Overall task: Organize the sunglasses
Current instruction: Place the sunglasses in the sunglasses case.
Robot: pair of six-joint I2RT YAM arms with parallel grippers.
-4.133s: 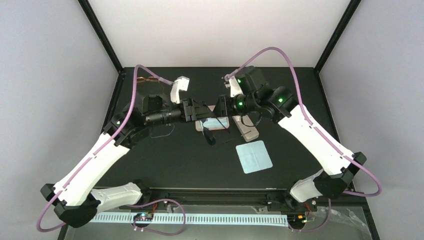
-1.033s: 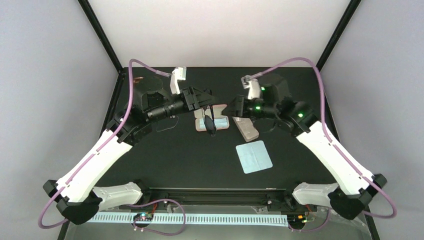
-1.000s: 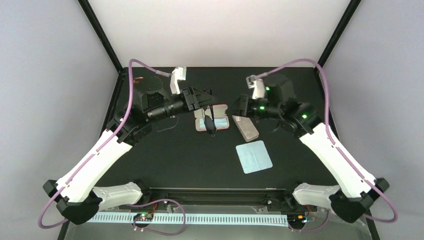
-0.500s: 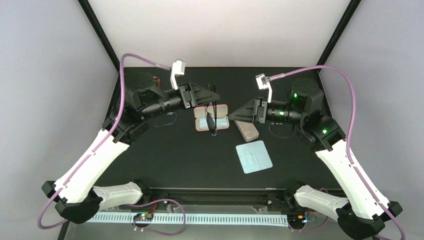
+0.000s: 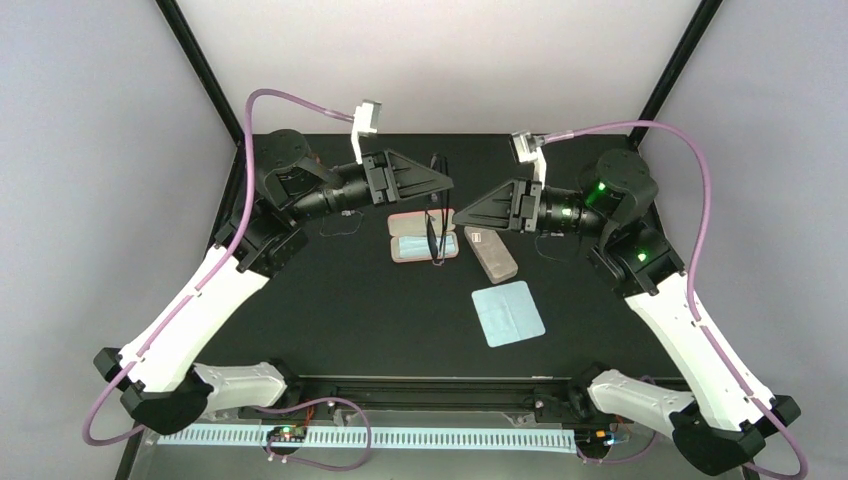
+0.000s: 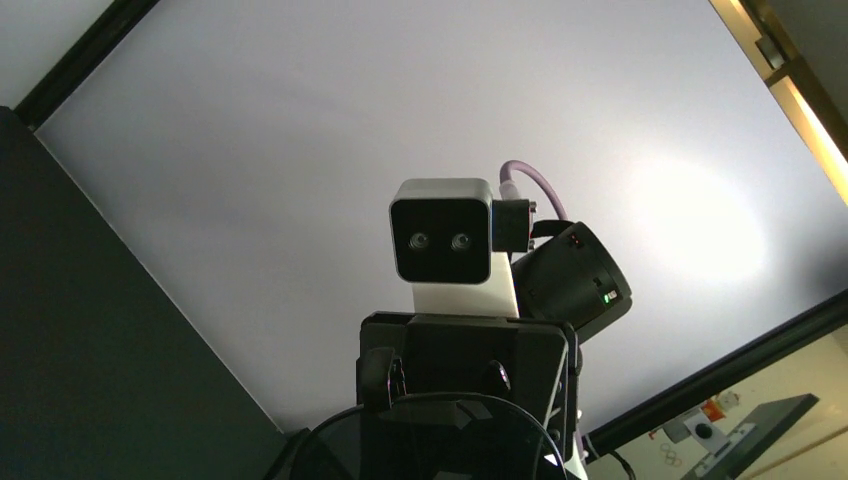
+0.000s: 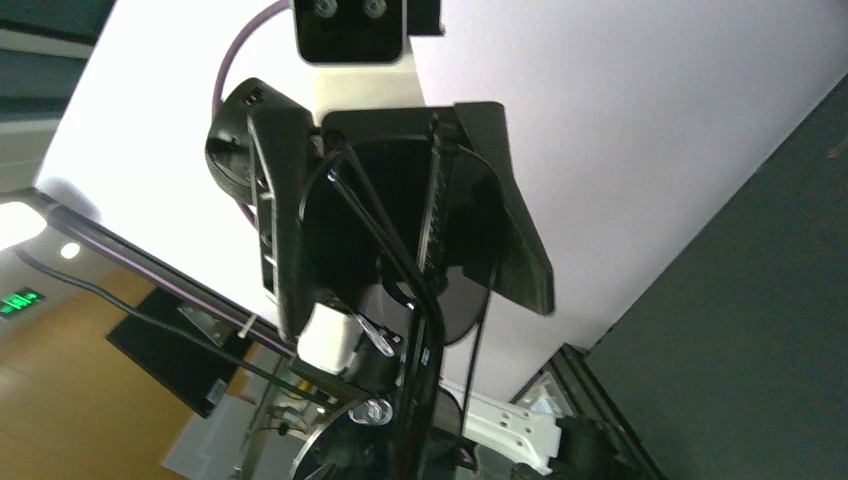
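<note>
The sunglasses have a thin black frame and dark lenses. They hang from my left gripper, which is shut on them in the air above the open pink case. A dark lens fills the bottom of the left wrist view. In the right wrist view the sunglasses sit between the left gripper's black plates. My right gripper points at the sunglasses from the right, a short gap away. Seen head-on in the left wrist view, its fingers stand apart and hold nothing.
A grey oblong case lies just right of the pink case. A light blue cloth lies flat nearer the front. The black table top is bounded by black frame posts and white walls.
Both arms have risen and drawn back. My left gripper lifted the sunglasses higher above the pink case. My right gripper pulled away to the right, off the sunglasses.
</note>
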